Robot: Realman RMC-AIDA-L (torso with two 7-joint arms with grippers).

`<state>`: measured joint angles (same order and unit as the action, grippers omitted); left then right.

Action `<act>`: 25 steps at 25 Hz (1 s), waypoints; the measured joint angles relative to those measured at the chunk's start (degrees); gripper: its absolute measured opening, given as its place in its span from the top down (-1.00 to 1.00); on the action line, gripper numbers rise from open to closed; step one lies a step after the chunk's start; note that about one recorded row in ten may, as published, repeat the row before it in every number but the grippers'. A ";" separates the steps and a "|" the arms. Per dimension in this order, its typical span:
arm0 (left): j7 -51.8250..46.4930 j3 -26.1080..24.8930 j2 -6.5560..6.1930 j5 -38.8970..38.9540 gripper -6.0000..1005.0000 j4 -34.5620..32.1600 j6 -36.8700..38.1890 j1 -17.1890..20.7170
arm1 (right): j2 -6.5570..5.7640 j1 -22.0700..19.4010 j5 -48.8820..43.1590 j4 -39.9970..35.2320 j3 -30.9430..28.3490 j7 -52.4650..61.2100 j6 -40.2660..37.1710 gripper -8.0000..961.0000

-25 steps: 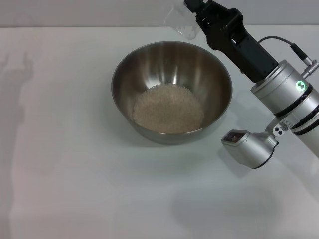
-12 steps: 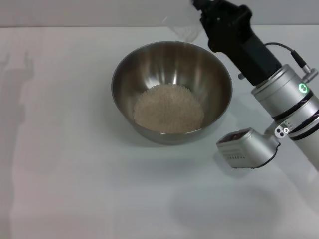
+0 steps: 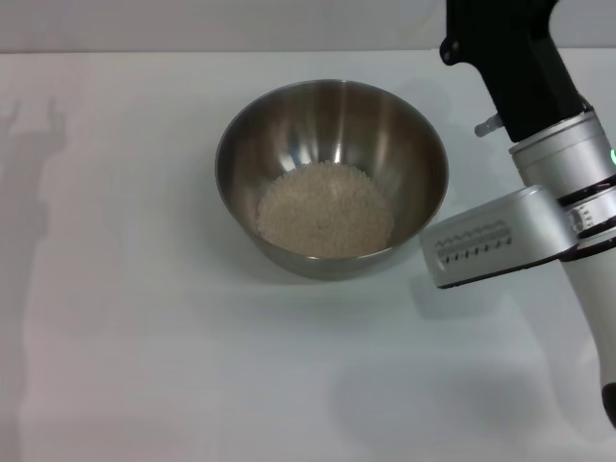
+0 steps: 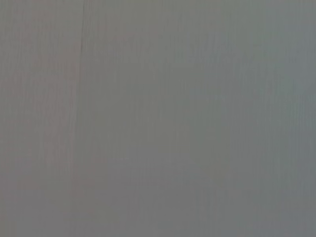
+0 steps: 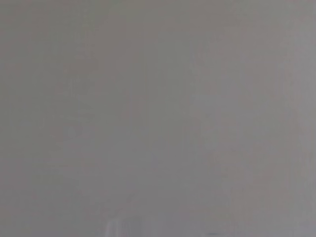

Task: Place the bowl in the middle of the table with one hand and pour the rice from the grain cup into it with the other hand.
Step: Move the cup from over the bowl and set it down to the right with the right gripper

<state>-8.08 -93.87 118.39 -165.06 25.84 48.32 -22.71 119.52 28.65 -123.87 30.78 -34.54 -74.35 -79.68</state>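
Bowl [image 3: 332, 173] sitting mid-counter [image 3: 144, 337], rice [image 3: 325, 209] heaped inside. Right arm [image 3: 539, 144] rising at counter's right-rear, beside bowl's right rim; gripper out of frame, state cannot tell. Cup not showing. Left arm absent.

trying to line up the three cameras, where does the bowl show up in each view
Head view: the bowl sits on the table near the middle of the picture, rice heaped in its bottom, the right arm rising beside it on the right.
Left wrist view: not in it, only a plain grey surface.
Right wrist view: not in it, only a plain grey surface.
Shared landmark: none; the wrist views show nothing that the head view shows.
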 joint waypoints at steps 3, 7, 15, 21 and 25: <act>0.00 0.00 0.00 0.00 0.10 0.00 0.01 0.00 | 0.01 -0.66 2.01 1.58 0.12 4.33 0.50 0.98; 0.00 0.05 -0.01 0.00 0.10 0.00 0.04 0.03 | 0.08 -1.70 4.46 3.05 0.14 10.93 2.55 0.98; 0.00 0.17 -0.01 -0.01 0.10 0.00 0.19 0.26 | 0.10 -4.45 12.12 6.57 -0.09 21.91 4.44 0.98; 0.00 0.04 -0.08 -0.17 0.10 -0.05 0.20 0.09 | 0.09 -5.44 20.49 7.60 -0.12 27.60 7.92 0.98; 0.21 0.27 -0.09 -0.24 0.10 -0.01 0.20 -0.05 | -0.12 -5.79 23.42 6.02 -0.15 34.65 10.91 0.98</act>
<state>-7.88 -93.60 118.29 -165.30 25.83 48.52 -22.75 119.40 22.85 -100.45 36.80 -34.68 -39.70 -68.77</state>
